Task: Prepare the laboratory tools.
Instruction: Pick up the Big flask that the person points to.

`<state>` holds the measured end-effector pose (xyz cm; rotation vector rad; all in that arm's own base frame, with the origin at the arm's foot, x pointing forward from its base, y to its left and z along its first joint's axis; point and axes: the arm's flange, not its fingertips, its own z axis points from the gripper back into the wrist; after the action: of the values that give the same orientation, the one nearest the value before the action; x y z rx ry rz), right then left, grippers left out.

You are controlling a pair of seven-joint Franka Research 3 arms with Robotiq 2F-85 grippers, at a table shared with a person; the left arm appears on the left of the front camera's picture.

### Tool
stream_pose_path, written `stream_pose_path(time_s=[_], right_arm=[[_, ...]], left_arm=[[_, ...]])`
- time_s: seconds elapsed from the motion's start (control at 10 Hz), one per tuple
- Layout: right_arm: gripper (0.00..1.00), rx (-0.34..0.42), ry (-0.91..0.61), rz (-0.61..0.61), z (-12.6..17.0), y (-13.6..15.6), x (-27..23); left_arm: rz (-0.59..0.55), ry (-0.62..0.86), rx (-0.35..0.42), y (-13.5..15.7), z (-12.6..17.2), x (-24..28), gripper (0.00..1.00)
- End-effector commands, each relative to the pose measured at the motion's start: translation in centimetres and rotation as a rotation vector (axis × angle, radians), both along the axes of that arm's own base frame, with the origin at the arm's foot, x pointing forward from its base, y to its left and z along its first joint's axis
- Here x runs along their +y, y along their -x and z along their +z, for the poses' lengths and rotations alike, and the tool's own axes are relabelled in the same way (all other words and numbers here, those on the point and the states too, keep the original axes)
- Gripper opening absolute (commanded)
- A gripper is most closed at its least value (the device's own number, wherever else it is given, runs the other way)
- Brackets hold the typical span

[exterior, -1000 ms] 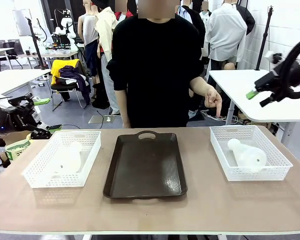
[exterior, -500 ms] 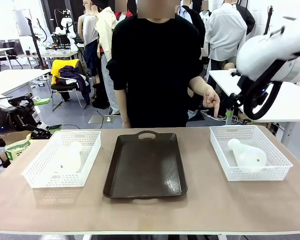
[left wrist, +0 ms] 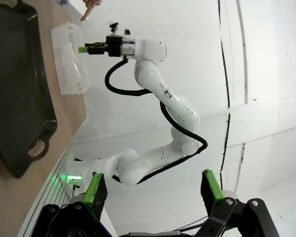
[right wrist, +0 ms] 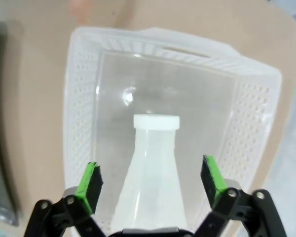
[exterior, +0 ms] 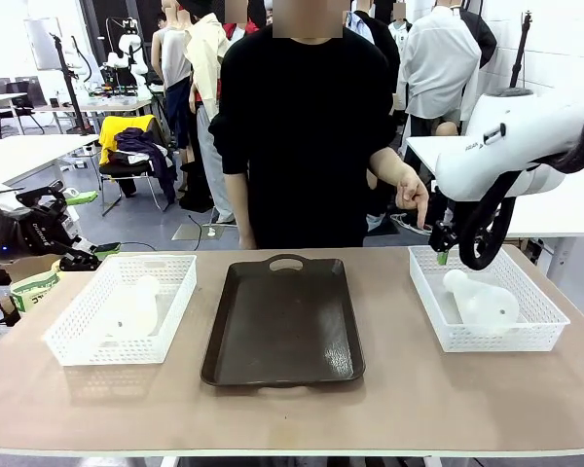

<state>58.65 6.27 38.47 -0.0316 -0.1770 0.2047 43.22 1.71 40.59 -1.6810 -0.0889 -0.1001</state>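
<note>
**Kid:** What's on the big table?

**Friend:** A dark tray sits in the middle. There's a white basket on each side of the tray, the right basket and the left basket. Each one has a cloudy white bottle lying on its side.

**Kid:** Which one is the robot after?

**Friend:** I think the right flask, in the basket right of the tray. The right claw hangs just over it, wide open, holding nothing. A person's hand points down at that basket's far corner, the one nearer the tray.

**Kid:** And the other bottle?

**Friend:** The left flask lies in the basket left of the tray. The left claw is far out past that basket, open and empty too.

**Kid:** Will it be hard to pick up?

**Friend:** It looks empty, so I'd guess it's light. It looks like stiff plastic, smooth and round, so it might roll or slip. The fat bottom seems too wide for the claw. I'd pinch the thin neck, just under the cap, with the green pads.
</note>
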Motion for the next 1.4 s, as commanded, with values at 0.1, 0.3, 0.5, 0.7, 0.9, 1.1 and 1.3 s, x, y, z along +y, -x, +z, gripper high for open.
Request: stream_pose_path(time_s=[0.1, 0.3, 0.5, 0.7, 0.9, 1.1, 1.3], right_arm=[[1.00, 0.071, 0.010, -0.074, -1.8, -2.4, 1.0], [1.00, 0.092, 0.025, -0.069, -2.8, -2.7, 1.1], [1.00, 0.120, 0.031, -0.076, -4.0, -3.1, 0.8], [1.00, 0.128, 0.019, -0.071, -4.4, -3.0, -0.1], [1.00, 0.137, 0.002, -0.083, -4.9, -2.8, -1.1], [1.00, 0.149, -0.011, -0.097, -5.4, -2.9, -1.5], [1.00, 0.163, -0.019, -0.104, -5.8, -3.0, -1.6]], left_arm=[[-0.002, 0.007, -0.006, 0.1, 0.2, 0.2, 1.00], [-0.002, 0.007, -0.006, 0.1, 0.2, 0.2, 1.00], [-0.002, 0.007, -0.006, 0.1, 0.2, 0.2, 1.00], [-0.002, 0.007, -0.006, 0.1, 0.2, 0.2, 1.00], [-0.002, 0.007, -0.006, 0.1, 0.2, 0.2, 1.00], [-0.002, 0.007, -0.006, 0.1, 0.2, 0.2, 1.00], [-0.002, 0.007, -0.006, 0.1, 0.2, 0.2, 1.00]])
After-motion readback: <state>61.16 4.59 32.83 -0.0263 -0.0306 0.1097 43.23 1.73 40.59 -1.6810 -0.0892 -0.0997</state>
